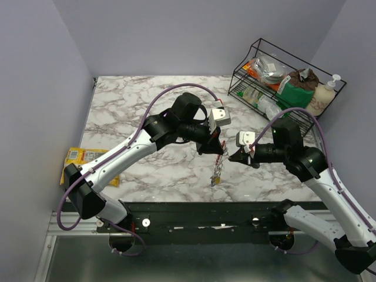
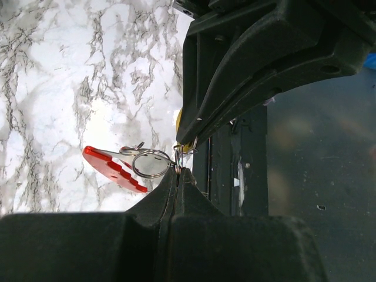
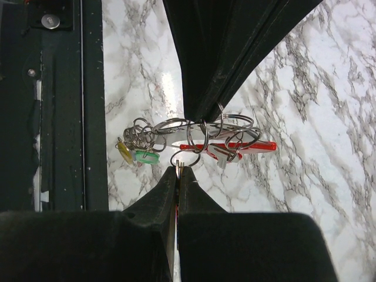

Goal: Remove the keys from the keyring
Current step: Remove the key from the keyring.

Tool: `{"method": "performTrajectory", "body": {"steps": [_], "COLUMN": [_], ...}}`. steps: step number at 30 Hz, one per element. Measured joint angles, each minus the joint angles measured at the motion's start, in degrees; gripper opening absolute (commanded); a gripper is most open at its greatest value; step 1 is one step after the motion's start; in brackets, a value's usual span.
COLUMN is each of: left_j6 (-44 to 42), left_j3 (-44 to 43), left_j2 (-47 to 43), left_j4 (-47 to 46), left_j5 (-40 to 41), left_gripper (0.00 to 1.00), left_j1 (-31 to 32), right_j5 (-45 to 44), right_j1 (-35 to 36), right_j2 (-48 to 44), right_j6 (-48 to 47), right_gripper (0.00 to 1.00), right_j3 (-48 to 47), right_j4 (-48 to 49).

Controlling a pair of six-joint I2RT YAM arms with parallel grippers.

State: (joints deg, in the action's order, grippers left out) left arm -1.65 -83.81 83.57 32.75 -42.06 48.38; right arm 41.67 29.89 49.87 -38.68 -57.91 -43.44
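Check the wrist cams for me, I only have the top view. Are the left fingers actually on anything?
Observer: Yes. Left wrist view shows the left fingers shut on a thin wire ring beside the red keyring.
Operator: And the right?
Observer: The right fingers are shut too, pinching a small ring that hangs off the keyring.
Operator: Which keys are on it?
Observer: Right wrist view shows a green key and a yellow key in a bunch of rings at one end. I can't make out other colours.
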Motion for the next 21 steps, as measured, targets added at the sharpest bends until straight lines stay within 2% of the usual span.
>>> {"method": "performTrajectory", "body": {"steps": [10, 11, 12, 14, 15, 21], "left_j6": [1.0, 1.0, 1.1, 1.1, 1.3, 1.3], "left_j3": [0.8, 0.9, 0.9, 0.9, 0.9, 0.9], "left_j2": [-0.1, -0.1, -0.3, -0.6, -0.8, -1.8], "left_j4": [-0.6, -0.8, -1.1, -1.6, -1.8, -3.3], "left_j5": [-0.7, -0.7, -0.7, -0.6, -0.5, -0.2], "left_gripper": [0.01, 0.08, 0.21, 0.25, 0.33, 0.39], "left_j1": [-0.4, -0.4, -0.5, -0.9, -1.0, -1.8], "right_j5": [0.0, 0.1, 0.2, 0.5, 0.7, 1.2], "right_j1": [0.0, 0.0, 0.0, 0.0, 0.0, 0.0], "right_j2": [-1.1, -1.2, -1.2, -1.5, -1.6, -2.1], "right_j6": [-2.1, -2.3, -2.3, -2.5, -2.5, -3.0], "right_gripper": [0.01, 0.01, 0.01, 0.01, 0.01, 0.01], "right_j3": [-1.8, -2.5, -3.1, -4.6, -5.6, -9.3], "right_j4": [-4.1, -5.2, -6.2, -8.5, -9.6, -14.8]}}
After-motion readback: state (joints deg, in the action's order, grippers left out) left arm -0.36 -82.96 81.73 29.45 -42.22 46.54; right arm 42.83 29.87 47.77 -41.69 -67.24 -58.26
